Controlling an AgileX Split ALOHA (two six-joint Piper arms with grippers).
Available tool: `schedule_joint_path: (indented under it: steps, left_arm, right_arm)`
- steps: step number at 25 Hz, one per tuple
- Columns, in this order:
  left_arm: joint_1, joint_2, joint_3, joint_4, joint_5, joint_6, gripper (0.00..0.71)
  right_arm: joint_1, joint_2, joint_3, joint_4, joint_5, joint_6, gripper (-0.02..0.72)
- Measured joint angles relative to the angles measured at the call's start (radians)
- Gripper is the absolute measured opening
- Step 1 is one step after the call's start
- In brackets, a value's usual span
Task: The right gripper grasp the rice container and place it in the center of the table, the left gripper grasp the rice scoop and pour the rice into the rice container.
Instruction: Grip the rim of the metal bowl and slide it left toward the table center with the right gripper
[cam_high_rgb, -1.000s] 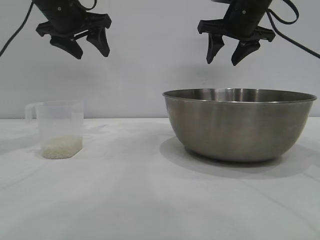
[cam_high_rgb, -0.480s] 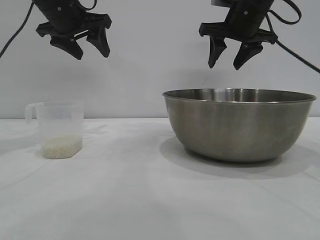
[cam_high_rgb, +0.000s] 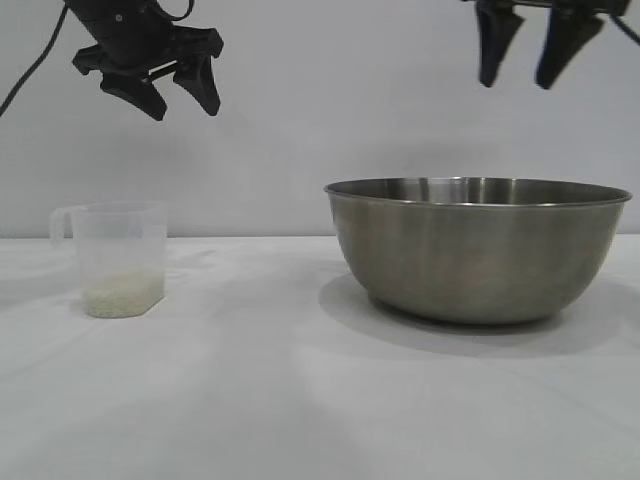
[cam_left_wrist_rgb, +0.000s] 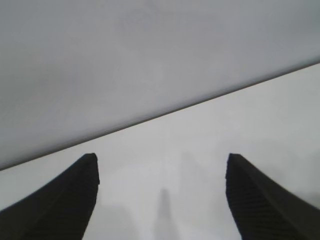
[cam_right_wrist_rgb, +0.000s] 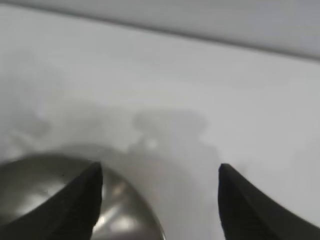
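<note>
**Bowl not picked up yet, both grippers hanging up high**

So here's what we've got. The rice container (cam_high_rgb: 478, 248), a big round brushed stainless-steel mixing bowl with a thin rolled rim, sits on the right side of the table (cam_high_rgb: 300, 400), which is covered in plain white cloth. It isn't in the centre, so we'd say the first step hasn't been done. The bowl looks empty from what the right wrist view catches of its inside, though only a slice of it shows there.

Over on the left stands the rice scoop (cam_high_rgb: 115, 258), a small translucent whitish plastic measuring cup, upright, with its loop handle pointing left. The rice (cam_high_rgb: 123, 295), a shallow layer of off-white grains, lies in its bottom. Cup and bowl are well apart, which makes sense to us: each one sits on the side of the arm meant to take it.

The right gripper (cam_high_rgb: 522, 50) is high above the bowl's right half, fingers pointing down and spread wide, holding nothing. We figure it needs to come down onto the rim, since that thin edge is about the only thing to pinch on a bowl this size.

The left gripper (cam_high_rgb: 183, 95) hangs above and a bit right of the cup, tilted, jaws also wide and empty. Probably just waiting its turn.
</note>
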Motion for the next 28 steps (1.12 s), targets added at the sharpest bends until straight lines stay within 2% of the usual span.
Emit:
schedule_joint_path:
  steps: [4,17,21,25,28]
  left_arm:
    - [0.0,0.0,0.0,0.0,0.002,0.0,0.47]
    - [0.0,0.0,0.0,-0.002,-0.002,0.0,0.47]
    - [0.0,0.0,0.0,-0.002,-0.002,0.0,0.47]
    - [0.0,0.0,0.0,-0.002,-0.004,0.0,0.47]
    - [0.0,0.0,0.0,-0.002,-0.006,0.0,0.47]
  right_arm:
    - [0.0,0.0,0.005,0.022,0.002,-0.004,0.477]
    - [0.0,0.049,0.209,0.022,-0.004,-0.004,0.477]
    - [0.0,0.08,0.219,0.022,-0.006,-0.004,0.477]
    - [0.0,0.097,0.219,0.022,-0.011,-0.004,0.332]
    - [0.0,0.104,0.219,0.022,-0.011,-0.004,0.12]
